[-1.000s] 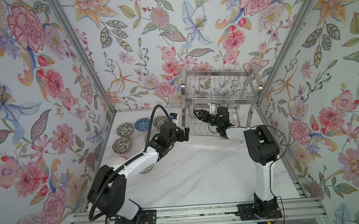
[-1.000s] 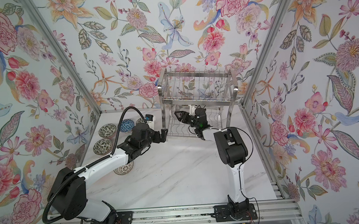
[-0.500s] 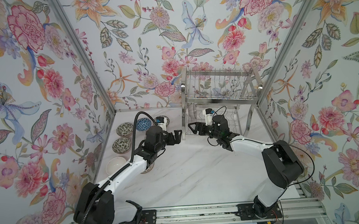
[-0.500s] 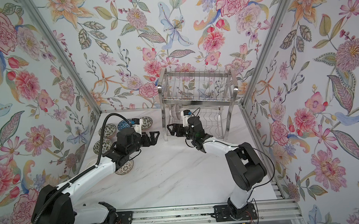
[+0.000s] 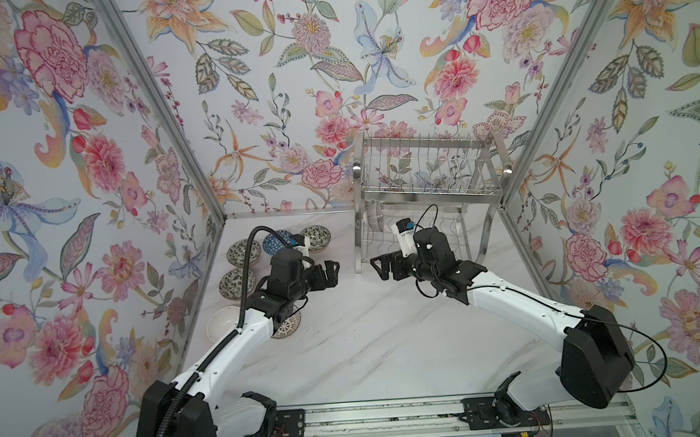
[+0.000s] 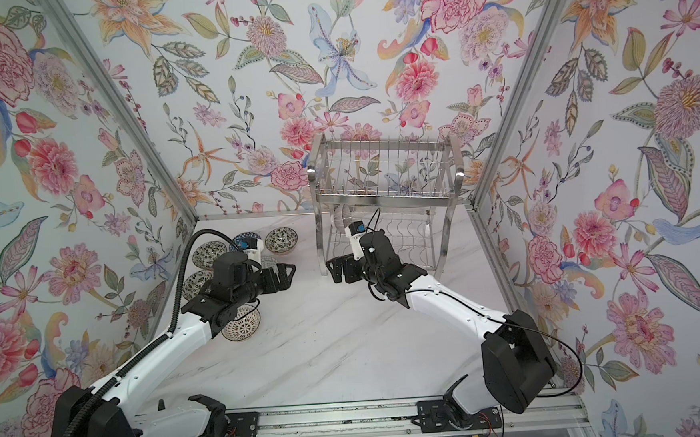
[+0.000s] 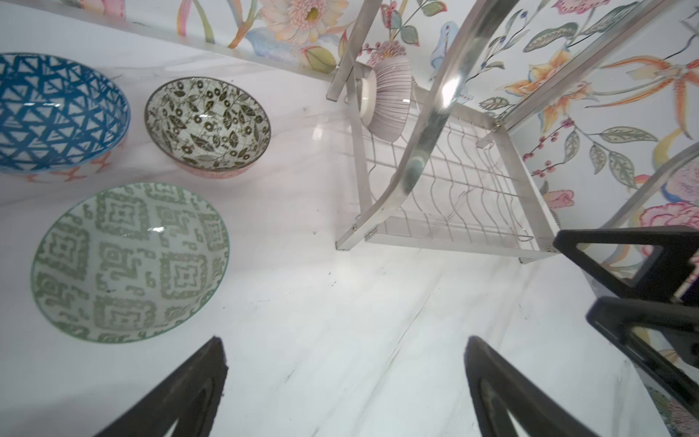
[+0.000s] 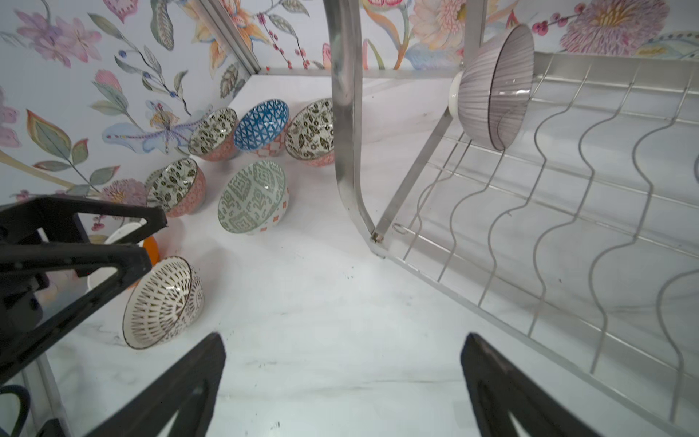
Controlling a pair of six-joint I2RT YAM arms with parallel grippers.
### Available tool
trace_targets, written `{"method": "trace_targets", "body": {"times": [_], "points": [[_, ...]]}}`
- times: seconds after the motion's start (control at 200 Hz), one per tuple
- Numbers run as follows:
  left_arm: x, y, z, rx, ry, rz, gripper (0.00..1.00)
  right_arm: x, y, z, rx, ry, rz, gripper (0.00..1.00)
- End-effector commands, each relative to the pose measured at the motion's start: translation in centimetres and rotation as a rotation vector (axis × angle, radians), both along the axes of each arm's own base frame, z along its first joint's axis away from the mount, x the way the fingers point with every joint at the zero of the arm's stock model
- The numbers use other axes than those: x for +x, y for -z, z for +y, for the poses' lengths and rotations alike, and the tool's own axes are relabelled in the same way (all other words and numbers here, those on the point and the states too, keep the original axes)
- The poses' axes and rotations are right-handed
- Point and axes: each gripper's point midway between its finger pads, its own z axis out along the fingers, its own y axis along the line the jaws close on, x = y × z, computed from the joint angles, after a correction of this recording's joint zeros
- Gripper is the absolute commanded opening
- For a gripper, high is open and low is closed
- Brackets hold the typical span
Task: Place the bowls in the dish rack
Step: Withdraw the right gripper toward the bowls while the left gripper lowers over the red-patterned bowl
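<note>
The dish rack (image 5: 426, 193) (image 6: 384, 195) stands at the back right. One bowl (image 8: 491, 87) (image 7: 389, 98) with a purple-striped outside stands on edge at the left end of its lower tier. Several more bowls sit on the table at the left: a blue one (image 7: 56, 113), a black-leaf one (image 7: 208, 123), a green one (image 7: 130, 263) and a black-and-white one (image 8: 160, 300). My left gripper (image 5: 331, 272) (image 7: 346, 355) and my right gripper (image 5: 380, 265) (image 8: 342, 352) hang open over bare table, tips facing each other just in front of the rack's left leg. Neither holds anything.
An orange-sided bowl (image 8: 152, 246) lies half hidden behind the left gripper's fingers (image 8: 94, 242). The rack's curved left leg (image 8: 346, 132) rises between the bowls and the lower tier. Floral walls close in the table on three sides.
My right gripper has opened and backed out of the rack's lower tier, leaving the striped bowl there. My left gripper has drawn back a little to the left.
</note>
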Motion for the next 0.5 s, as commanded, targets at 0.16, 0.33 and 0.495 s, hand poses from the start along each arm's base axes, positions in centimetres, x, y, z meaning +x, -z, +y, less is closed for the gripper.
{"method": "trace_targets", "body": {"times": [0.16, 0.33, 0.495], "points": [[-4.2, 2.8, 8.1, 0.256, -0.220, 0.229, 0.99, -2.7, 0.2, -0.8, -0.179, -0.018, -0.017, 0.99], [-6.2, 5.0, 11.4, 0.308, -0.287, 0.301, 0.99, -4.0, 1.0, 1.7, -0.251, -0.083, -0.055, 0.99], [-6.9, 6.3, 13.9, 0.267, -0.318, 0.328, 0.99, -4.2, 2.8, 4.7, -0.308, -0.117, -0.074, 0.99]]}}
